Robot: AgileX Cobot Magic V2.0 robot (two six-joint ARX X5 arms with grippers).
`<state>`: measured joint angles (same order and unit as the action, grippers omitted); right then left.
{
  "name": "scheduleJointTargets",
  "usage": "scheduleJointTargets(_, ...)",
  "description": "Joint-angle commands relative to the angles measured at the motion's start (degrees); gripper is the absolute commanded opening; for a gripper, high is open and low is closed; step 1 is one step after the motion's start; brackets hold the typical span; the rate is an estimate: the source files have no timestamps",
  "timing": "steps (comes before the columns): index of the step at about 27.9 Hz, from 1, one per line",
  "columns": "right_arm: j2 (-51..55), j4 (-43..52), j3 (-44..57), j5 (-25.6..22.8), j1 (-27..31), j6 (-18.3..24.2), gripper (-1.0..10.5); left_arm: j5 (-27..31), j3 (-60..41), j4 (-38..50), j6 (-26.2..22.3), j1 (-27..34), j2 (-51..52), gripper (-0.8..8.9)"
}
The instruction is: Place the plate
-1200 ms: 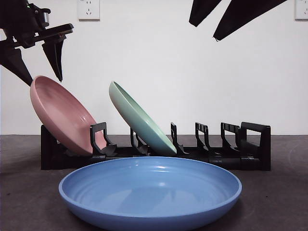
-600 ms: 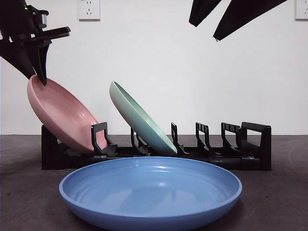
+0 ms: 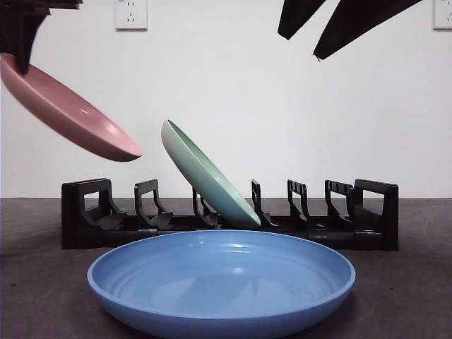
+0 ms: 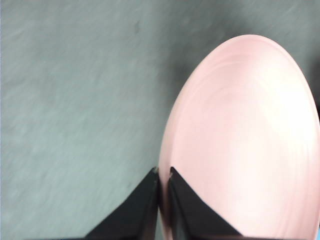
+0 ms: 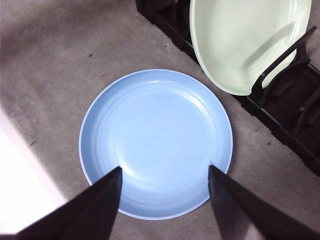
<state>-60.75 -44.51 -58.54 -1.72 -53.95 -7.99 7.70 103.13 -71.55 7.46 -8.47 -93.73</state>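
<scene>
1. Nearest me, a blue plate (image 3: 220,282) lies flat at the desk's (image 3: 409,296) front edge; my right pincer (image 5: 164,172) hangs released above it.
2. Behind, a green plate (image 3: 205,176) leans in the black rack (image 3: 367,212).
3. My left pincer (image 4: 163,175) is clenched on the pink plate's (image 3: 67,109) rim, holding it tilted in the air above the rack's left end.

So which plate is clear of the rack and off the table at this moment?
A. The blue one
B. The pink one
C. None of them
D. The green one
B: the pink plate hangs in the air above the rack, its rim clamped by the left tool, while the green plate leans in a slot and the blue plate lies on the table.
</scene>
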Motion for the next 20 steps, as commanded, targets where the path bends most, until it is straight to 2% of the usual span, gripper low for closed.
scheduleJointTargets(1,-0.46,0.33,-0.52,-0.28,-0.5,-0.72,2.7,0.28,1.68,-3.02,-0.76,0.17,0.09,0.16)
scheduleJointTargets(8,-0.39,0.28,-0.52,-0.77,-0.5,-0.61,2.7,0.24,-2.95,-5.11,-0.87,0.2,5.46,0.16)
scheduleJointTargets(15,0.24,0.44,-0.52,-2.27,-0.5,-0.57,2.7,-1.11,-20.79,-0.52,-0.48,0.2,20.46,0.16)
scheduleJointTargets(20,0.79,0.76,-0.52,-3.43,-0.5,-0.57,2.7,-7.08,-33.83,3.15,3.17,0.2,32.17,0.16)
